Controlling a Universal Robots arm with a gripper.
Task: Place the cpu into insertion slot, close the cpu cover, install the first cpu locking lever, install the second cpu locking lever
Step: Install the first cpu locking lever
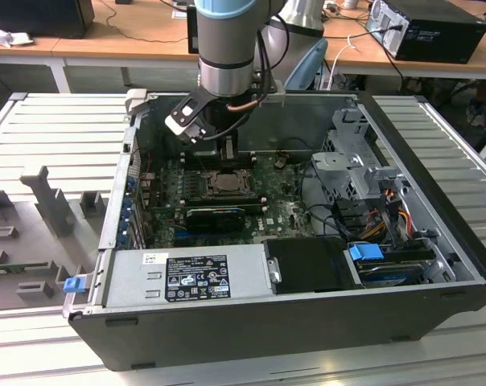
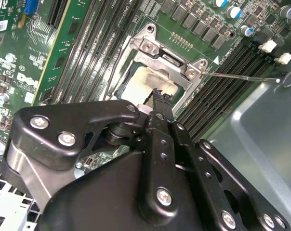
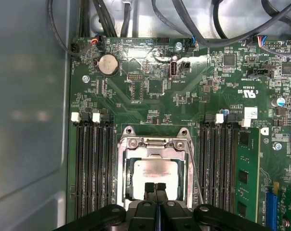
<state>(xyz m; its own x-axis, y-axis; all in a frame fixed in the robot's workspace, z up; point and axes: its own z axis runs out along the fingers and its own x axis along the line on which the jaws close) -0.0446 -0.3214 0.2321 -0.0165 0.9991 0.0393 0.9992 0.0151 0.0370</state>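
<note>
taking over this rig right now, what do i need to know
Hand: shut, empty, tips at the edge of the cpu; contact unclear.
Things: cpu lies in the insertion slot, cpu cover flat over it.
Done: cpu placed; cover looks closed.
Left: both levers, it seems. One thin locking lever juts free of the socket, unlatched.

Work surface: a pale grey ribbed metal bench top (image 1: 58, 129) with long parallel grooves, reaching to both sides of the exterior view. At the exterior view's left, matt grey blocky fixtures (image 1: 50, 201) stand on it. Behind the bench runs a row of light wooden desktops (image 1: 130, 40) on white square legs (image 1: 59, 76). The desktops carry a crumpled white paper (image 1: 6, 36) and, at the exterior view's right, a black rectangular desktop computer box (image 1: 436, 28). Light is even and diffuse.
</note>
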